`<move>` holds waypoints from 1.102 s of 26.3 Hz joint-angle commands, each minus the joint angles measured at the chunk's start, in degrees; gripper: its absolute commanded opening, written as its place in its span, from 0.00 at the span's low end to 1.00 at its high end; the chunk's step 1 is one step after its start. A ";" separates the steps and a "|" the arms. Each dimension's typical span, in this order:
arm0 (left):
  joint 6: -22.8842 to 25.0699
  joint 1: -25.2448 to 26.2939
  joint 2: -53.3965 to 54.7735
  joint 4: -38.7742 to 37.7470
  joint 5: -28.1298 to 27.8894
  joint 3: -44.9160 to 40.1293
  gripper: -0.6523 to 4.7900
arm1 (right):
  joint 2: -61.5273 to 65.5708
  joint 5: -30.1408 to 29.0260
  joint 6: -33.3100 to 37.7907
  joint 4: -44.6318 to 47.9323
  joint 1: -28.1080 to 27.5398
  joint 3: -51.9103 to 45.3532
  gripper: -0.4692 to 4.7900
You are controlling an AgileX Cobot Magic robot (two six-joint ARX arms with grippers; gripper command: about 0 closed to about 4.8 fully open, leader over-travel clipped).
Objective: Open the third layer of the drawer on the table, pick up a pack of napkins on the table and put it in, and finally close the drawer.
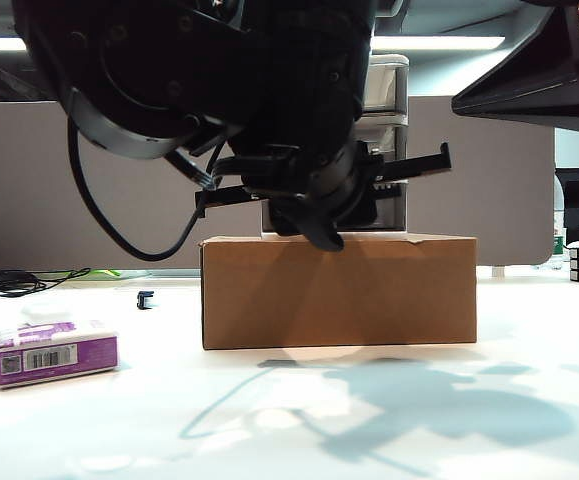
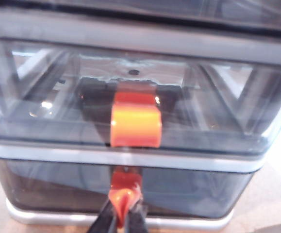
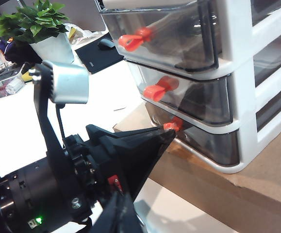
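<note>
With left pincer (image 2: pixel 124 213) pinched on the third layer's handle (image 2: pixel 124 187), pull now
Draw straight out & level, w/o dragging the drawer (image 3: pixel 237 97) off the box (image 1: pixel 339 290); right pincer's state: shut, empty

Purple pack of napkins (image 1: pixel 57 352), orange-red handle (image 2: pixel 125 192), brown cardboard box (image 1: pixel 339 290).

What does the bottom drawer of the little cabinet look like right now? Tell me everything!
The bottom drawer is dark, see-through smoky grey plastic with a small orange-red handle. It sits closed in the pale grey cabinet, under two other drawers, and the cabinet stands on a brown cardboard box. The left tool is shut on the handle, pinching it between two thin black fingers. Its inside is too dark to see.
</note>
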 commanded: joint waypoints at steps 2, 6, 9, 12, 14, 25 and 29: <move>-0.15 0.04 0.00 -0.87 -0.20 0.17 0.11 | -0.09 1.64 -0.22 2.23 0.07 0.35 0.08; -1.46 -0.63 -0.02 -2.47 -0.37 0.17 0.11 | 2.27 2.47 -0.15 7.30 0.07 0.37 0.08; -1.46 -1.36 -0.02 -3.52 -0.66 0.15 0.11 | 5.05 2.47 -0.17 8.70 0.07 1.42 0.08; -1.64 -1.70 -0.02 -4.22 -0.68 0.11 0.11 | 9.11 1.90 -0.22 8.70 0.07 4.00 0.08; -1.64 -2.01 -0.04 -4.57 -0.85 0.04 0.11 | 13.40 0.07 -0.22 8.74 0.07 7.19 0.08; -5.25 -3.89 -1.73 -4.94 -3.21 -3.10 0.11 | 24.20 -1.68 -0.46 8.87 0.09 16.44 0.08; -6.56 -4.76 -3.21 -5.07 -3.21 -4.92 0.11 | 25.90 -1.70 -0.42 10.03 0.09 17.55 0.08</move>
